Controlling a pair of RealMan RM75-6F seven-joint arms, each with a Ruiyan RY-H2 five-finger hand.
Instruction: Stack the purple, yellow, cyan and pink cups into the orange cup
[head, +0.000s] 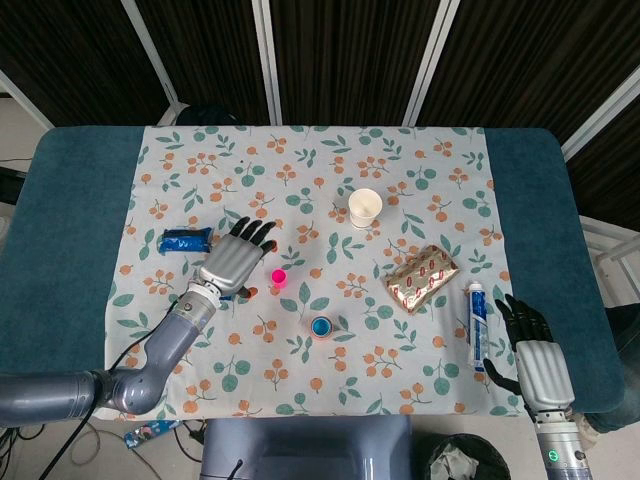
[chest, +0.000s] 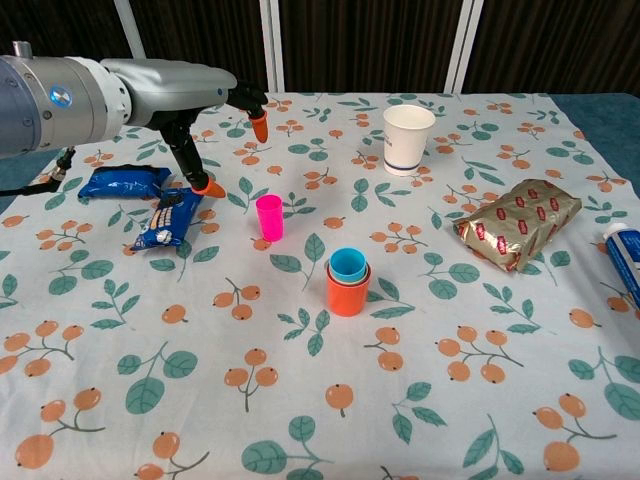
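The orange cup (chest: 347, 293) stands upright near the table's middle with the cyan cup (chest: 348, 266) nested in it; from above the stack (head: 321, 327) shows as a blue ring. A pink cup (chest: 268, 217) (head: 279, 277) stands alone, left of and behind the stack. My left hand (head: 232, 260) (chest: 185, 95) hovers left of the pink cup, fingers spread, holding nothing. My right hand (head: 535, 357) rests at the table's near right edge, fingers apart and empty. I see no purple or yellow cup on its own.
Two blue snack packets (chest: 122, 181) (chest: 171, 217) lie under and beside my left hand. A white paper cup (chest: 408, 139) stands at the back. A gold foil pack (chest: 517, 222) and a toothpaste tube (head: 477, 325) lie to the right.
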